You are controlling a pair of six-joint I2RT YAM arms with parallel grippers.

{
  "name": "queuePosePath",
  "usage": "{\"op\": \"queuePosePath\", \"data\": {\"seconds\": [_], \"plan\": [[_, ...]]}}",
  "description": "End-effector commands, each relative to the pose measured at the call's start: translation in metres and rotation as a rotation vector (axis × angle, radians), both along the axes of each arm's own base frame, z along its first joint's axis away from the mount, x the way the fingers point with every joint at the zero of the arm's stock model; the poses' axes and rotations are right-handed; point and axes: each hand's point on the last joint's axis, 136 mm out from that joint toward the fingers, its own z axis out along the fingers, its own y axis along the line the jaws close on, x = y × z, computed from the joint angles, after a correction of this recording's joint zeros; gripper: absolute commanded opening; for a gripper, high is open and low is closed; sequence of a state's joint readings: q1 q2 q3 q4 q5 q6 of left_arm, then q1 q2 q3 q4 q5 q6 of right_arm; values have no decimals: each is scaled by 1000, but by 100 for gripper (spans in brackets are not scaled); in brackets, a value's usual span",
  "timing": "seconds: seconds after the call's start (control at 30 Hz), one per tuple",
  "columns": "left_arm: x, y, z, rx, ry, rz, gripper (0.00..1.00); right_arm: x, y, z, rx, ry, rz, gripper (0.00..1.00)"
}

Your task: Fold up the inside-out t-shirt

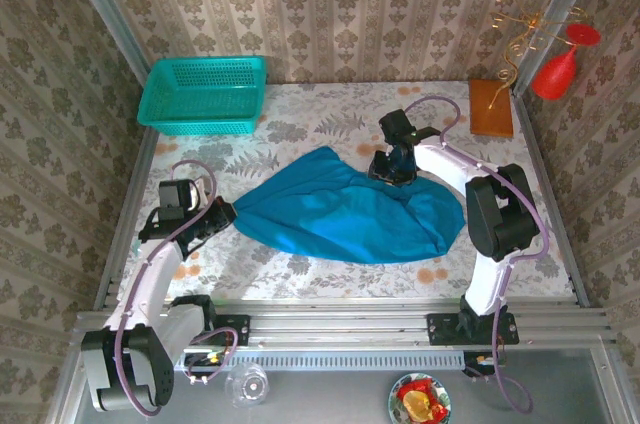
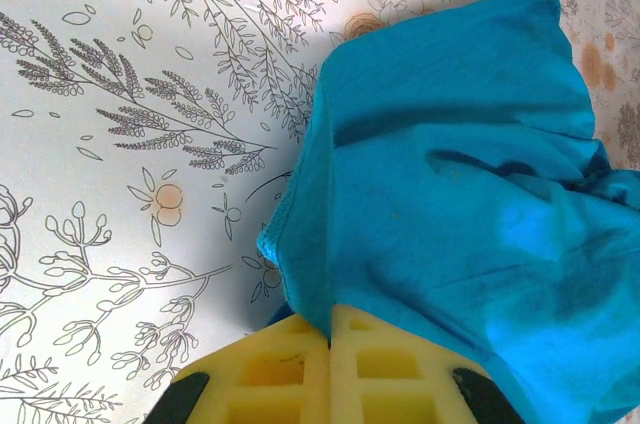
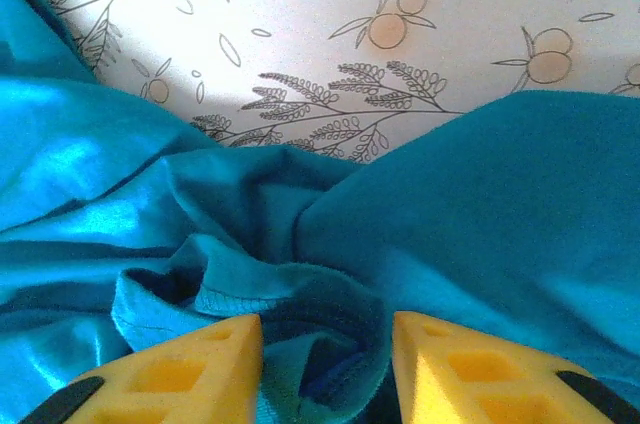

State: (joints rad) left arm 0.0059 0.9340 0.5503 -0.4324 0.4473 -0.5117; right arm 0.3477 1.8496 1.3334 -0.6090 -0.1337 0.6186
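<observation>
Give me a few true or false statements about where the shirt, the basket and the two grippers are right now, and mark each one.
1. The left gripper is shut on the t-shirt's edge. True.
2. The t-shirt lies in the mesh basket. False: it lies on the table, apart from the basket.
3. The right gripper has its fingers apart, with bunched cloth between them. True.
4. The t-shirt is folded into a neat rectangle. False: it lies rumpled and unfolded.

White arm links (image 1: pixel 150 289), black joints (image 1: pixel 497 212), lilac cables (image 1: pixel 432 98) looping alongside, yellow grid-moulded gripper fingers (image 3: pixel 190 369).
</observation>
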Motion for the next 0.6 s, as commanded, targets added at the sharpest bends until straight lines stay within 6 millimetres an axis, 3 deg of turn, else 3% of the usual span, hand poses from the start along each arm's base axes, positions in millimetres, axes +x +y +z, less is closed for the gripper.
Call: {"op": "queuePosePath", "data": {"seconds": [0.0,0.13,0.2,0.3,0.4,0.5,0.57], "plan": [[0,-1,4,21,-10,-20,0,-4,7,11,40,-2,-5,23],[4,-1,11,18,-35,-19,0,7,0,38,10,-80,-16,2],[11,-1,21,16,-64,-21,0,16,-7,61,-10,-135,-20,0],[31,-4,49,12,-140,-41,0,35,-24,111,-20,-243,-44,0],[62,-8,95,1,-252,-68,0,55,-47,172,-20,-357,-73,0],[99,-13,157,-36,-382,-102,0,69,-74,240,-17,-480,-109,0],[124,-18,208,-68,-481,-133,0,75,-93,294,-14,-592,-130,0]]}}
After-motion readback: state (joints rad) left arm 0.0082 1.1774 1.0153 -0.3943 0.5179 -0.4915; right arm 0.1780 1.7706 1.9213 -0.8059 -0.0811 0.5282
